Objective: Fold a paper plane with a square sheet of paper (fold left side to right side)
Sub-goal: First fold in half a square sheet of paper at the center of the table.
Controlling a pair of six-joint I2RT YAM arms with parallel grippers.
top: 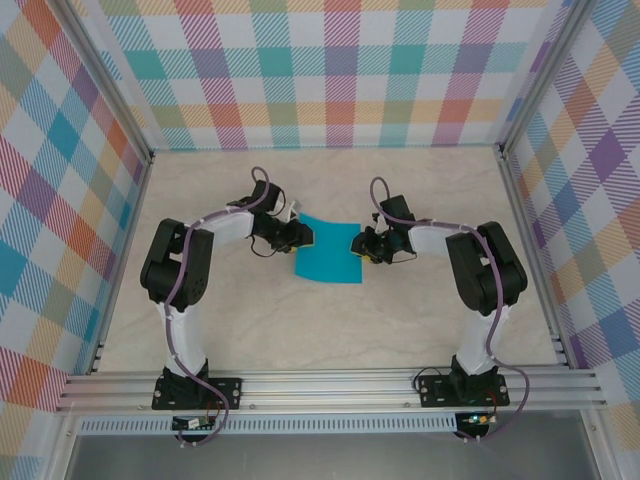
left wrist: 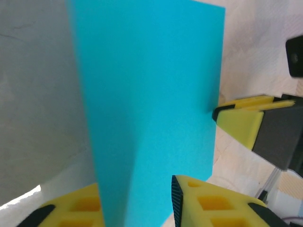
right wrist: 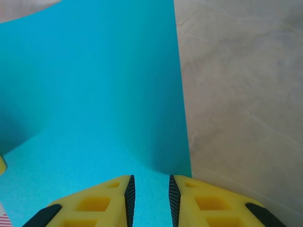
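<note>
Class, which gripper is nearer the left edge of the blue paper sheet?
Left. The left gripper sits at the left edge of the sheet; the right gripper is at its opposite, right edge.

Bright, even overhead light leaves only faint shadows on the pale marbled desk (top: 330, 330), while in both wrist views the thin teal-blue square sheet of paper (right wrist: 94, 94) looms close, slightly soft, without glare.

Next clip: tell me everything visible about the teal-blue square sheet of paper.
The teal-blue square sheet of paper is thin, plain, matte, sharp-cornered, gently bowed, with no sharp crease visible. It sits centrally on the pale marbled table. Its left edge passes between the left gripper's parted yellow jaws; its right edge meets the right gripper, grip unclear.
</note>
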